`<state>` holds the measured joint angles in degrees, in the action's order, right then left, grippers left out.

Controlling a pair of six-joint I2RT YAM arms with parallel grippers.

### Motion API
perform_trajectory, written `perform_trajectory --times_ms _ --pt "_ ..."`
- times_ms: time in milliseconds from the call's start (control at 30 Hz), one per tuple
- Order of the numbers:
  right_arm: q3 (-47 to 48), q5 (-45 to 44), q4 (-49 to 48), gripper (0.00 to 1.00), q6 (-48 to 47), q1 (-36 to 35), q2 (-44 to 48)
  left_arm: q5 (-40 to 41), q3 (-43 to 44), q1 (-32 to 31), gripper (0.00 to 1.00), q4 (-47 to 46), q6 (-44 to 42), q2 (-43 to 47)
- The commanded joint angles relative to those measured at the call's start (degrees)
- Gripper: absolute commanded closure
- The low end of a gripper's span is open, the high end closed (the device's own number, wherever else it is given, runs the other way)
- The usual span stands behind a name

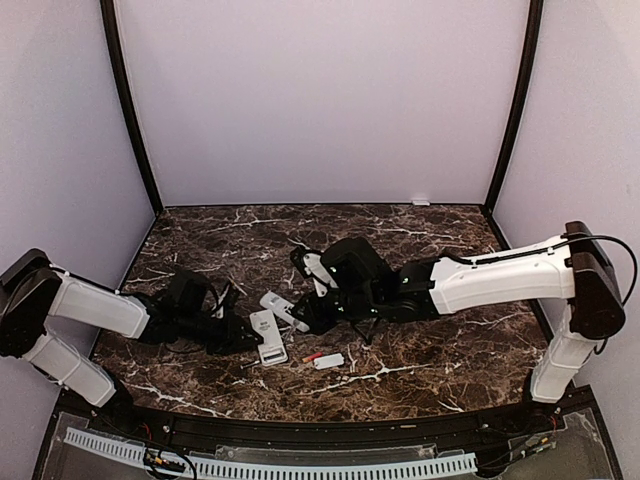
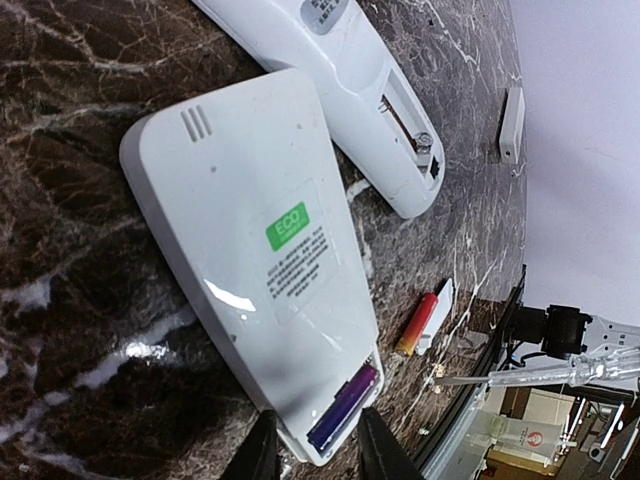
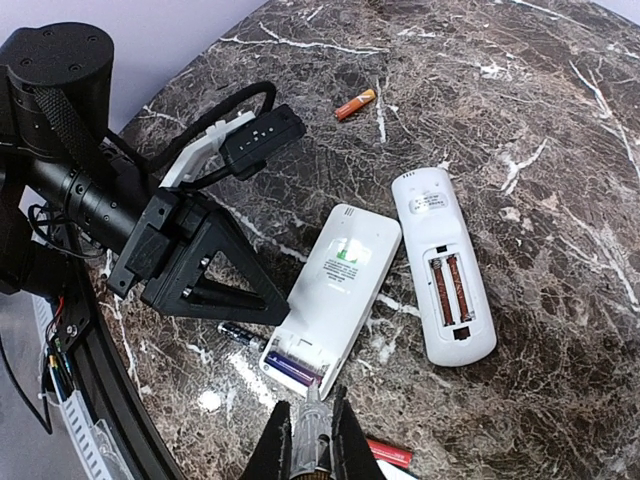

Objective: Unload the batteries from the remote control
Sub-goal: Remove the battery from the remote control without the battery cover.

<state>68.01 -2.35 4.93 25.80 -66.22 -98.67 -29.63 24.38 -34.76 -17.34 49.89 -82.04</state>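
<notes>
- The dark marble table [image 1: 420, 240] bears everything.
- A white remote [image 2: 250, 260] lies with its end between the left gripper [image 2: 320, 460] fingers, and a second remote [image 2: 350, 80] lies just beyond.
- A red battery [image 2: 417, 322] touches a white cover [image 2: 441, 308] farther ahead.

1. Pretty sure I'm in a lab booth: plain pale walls [image 1: 320, 100], black corner posts [image 1: 128, 110] around my marbled tabletop [image 1: 430, 230].
2. Slotted cable duct [image 1: 300, 465] and loose wires [image 1: 158, 462] along the near edge.

Red battery [image 3: 392, 456] half behind right hand [image 3: 311, 440], seemingly
</notes>
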Motion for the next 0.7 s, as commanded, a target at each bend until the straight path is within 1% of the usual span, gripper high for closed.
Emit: perform_trajectory --times_ms 0,667 --pt "-0.21 1.95 0.55 1.0 1.01 -0.1 -0.52 -1.0 1.09 -0.68 0.73 3.4 -1.11 -0.32" --pt "-0.55 1.52 -2.01 1.0 -1.39 -0.13 -3.4 -1.07 1.41 -2.14 0.83 3.03 -0.24 -3.09"
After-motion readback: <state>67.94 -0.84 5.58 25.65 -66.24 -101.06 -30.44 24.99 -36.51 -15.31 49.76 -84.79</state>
